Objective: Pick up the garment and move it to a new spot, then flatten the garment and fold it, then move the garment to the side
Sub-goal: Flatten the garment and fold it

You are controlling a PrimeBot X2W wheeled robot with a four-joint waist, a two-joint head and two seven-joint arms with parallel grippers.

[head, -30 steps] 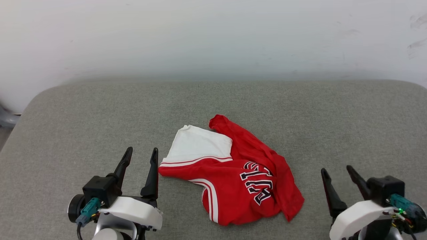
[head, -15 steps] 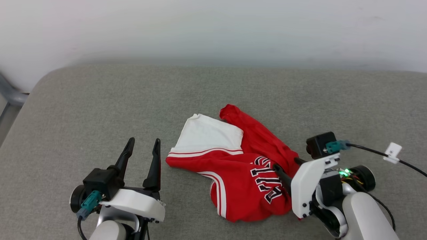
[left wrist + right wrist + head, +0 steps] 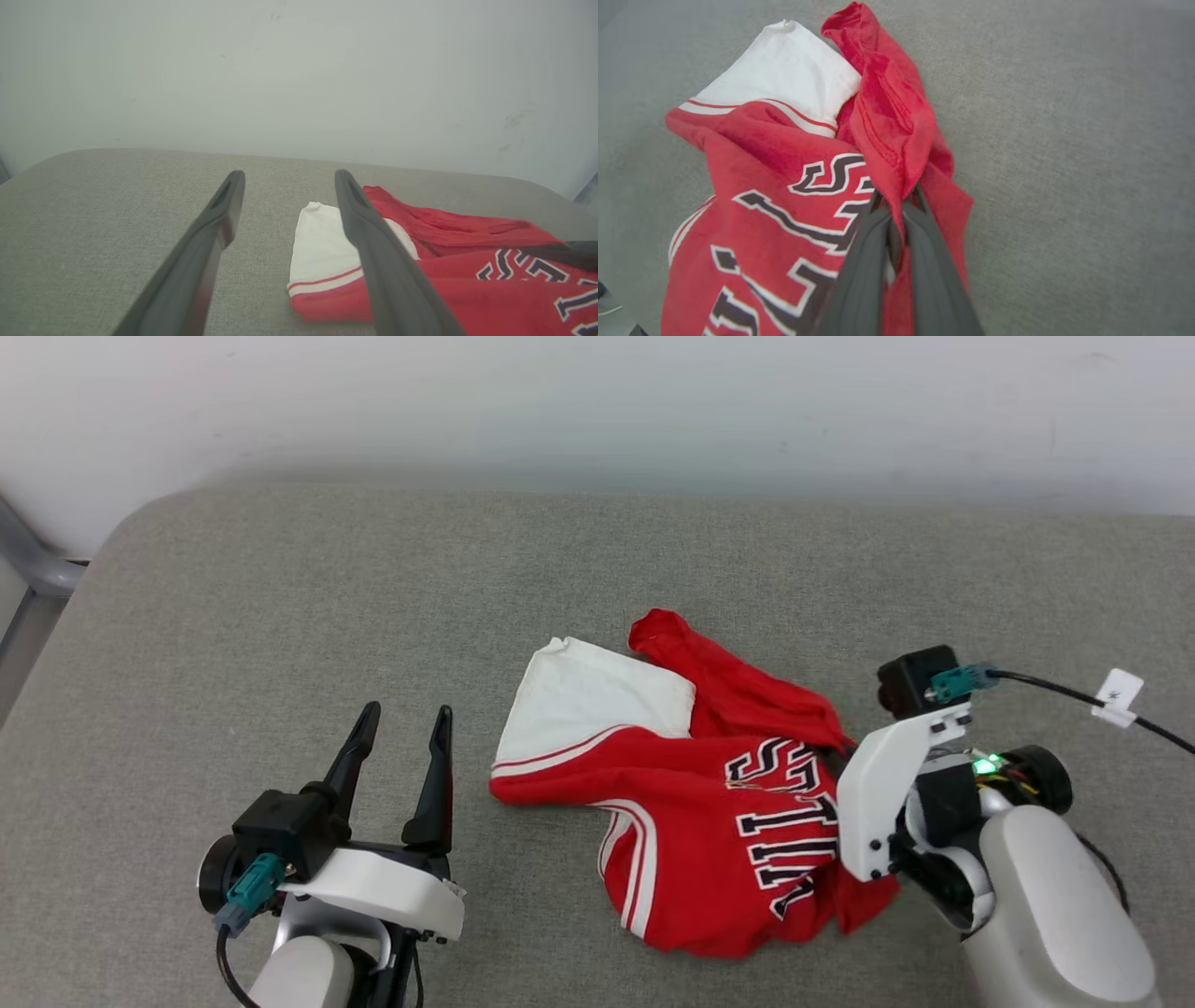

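Ahead and left of my left gripper [image 3: 407, 709] the grey cushion [image 3: 280, 607] lies free; just right of it the garment [image 3: 709, 793] blocks passage.

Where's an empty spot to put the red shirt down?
The grey cushion is bare behind the jersey, up to the wall, and on its far left beyond the left claw. It's crowded where the right claw pinches the jersey.
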